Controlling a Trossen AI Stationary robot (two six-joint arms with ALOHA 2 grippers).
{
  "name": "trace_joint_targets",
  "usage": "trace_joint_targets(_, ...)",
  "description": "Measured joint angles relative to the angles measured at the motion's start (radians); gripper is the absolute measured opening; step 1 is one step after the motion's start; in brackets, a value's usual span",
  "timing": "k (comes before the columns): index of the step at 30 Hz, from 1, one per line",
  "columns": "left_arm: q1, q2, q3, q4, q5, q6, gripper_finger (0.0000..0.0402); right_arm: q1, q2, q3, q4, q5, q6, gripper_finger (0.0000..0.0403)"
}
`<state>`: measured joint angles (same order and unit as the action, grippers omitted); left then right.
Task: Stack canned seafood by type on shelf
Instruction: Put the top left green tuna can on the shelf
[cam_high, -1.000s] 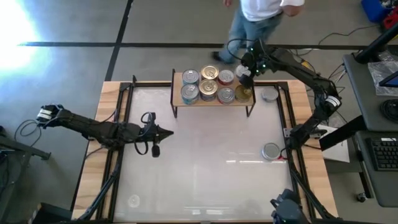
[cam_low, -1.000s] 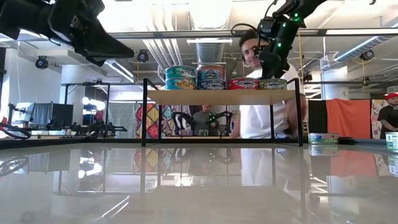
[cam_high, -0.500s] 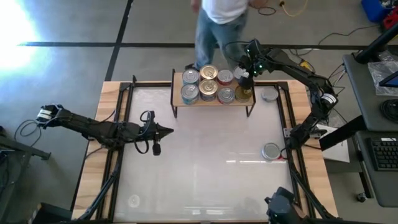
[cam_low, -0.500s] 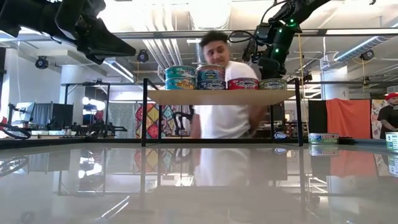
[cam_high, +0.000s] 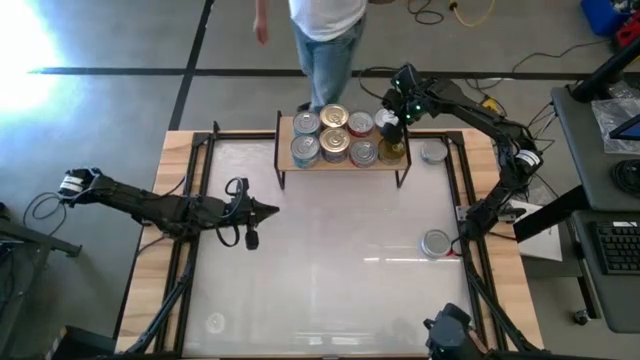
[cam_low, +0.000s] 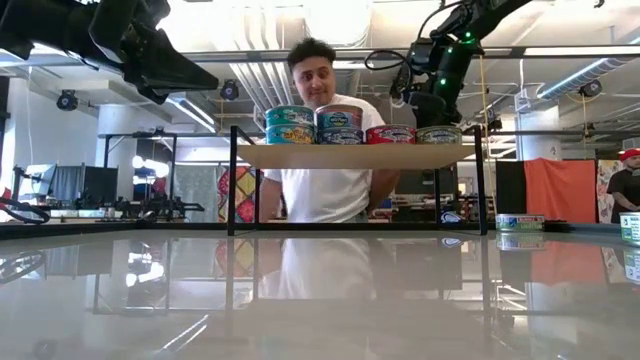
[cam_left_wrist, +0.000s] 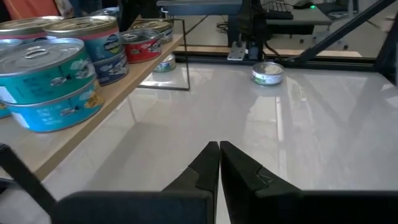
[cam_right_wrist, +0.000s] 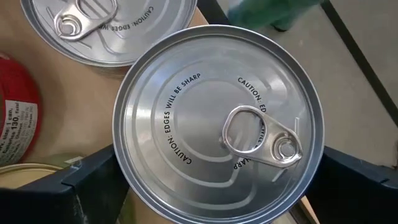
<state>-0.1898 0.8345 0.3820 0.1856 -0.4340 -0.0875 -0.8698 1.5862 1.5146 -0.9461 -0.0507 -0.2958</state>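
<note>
The shelf (cam_high: 286, 140) stands at the table's far edge, its board (cam_low: 350, 155) crowded with tins. The two left ones nearest the front are stacks of two blue tins (cam_low: 290, 124). A red tin (cam_low: 390, 134) and a greenish tin (cam_low: 438, 134) stand singly. My right gripper (cam_high: 390, 120) is over the shelf's far right corner, around a silver-topped tin (cam_right_wrist: 217, 81). In the low view the greenish tin hides that tin. My left gripper (cam_high: 250, 212) hangs shut above the table's left half, touching nothing. My right gripper has the silver-topped tin between its two fingers (cam_right_wrist: 87, 186), which lie against opposite sides of its round wall (cam_right_wrist: 119, 168). They slant down at it from above and the far right. The tin is level, ring-pull up. The tin itself hides what its bottom rests on.
Two loose tins lie on the table, one right of the shelf (cam_high: 433, 152) and one near the right edge (cam_high: 435, 243). A person (cam_high: 325, 30) stands just beyond the far edge, behind the shelf. The bare white tabletop (cam_high: 330, 260) stretches in front of the shelf.
The person beyond the far edge has walked toward the table's left and now stands behind the middle of the shelf. My left arm has kept nearly still; my right gripper has come down a little.
</note>
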Motion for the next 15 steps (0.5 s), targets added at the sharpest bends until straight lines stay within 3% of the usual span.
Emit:
trace_joint_targets(9, 0.016, 0.004, 0.002, 0.136, 0.136, 0.031, 0.0000, 0.008, -0.002, -0.001, -0.001, -0.003, 0.005, 0.0398)
trace_joint_targets(15, 0.130, 0.107, 0.142, 0.088, 0.190, 0.070, 0.0000, 0.010, -0.002, -0.001, 0.000, -0.002, 0.000, 0.0400)
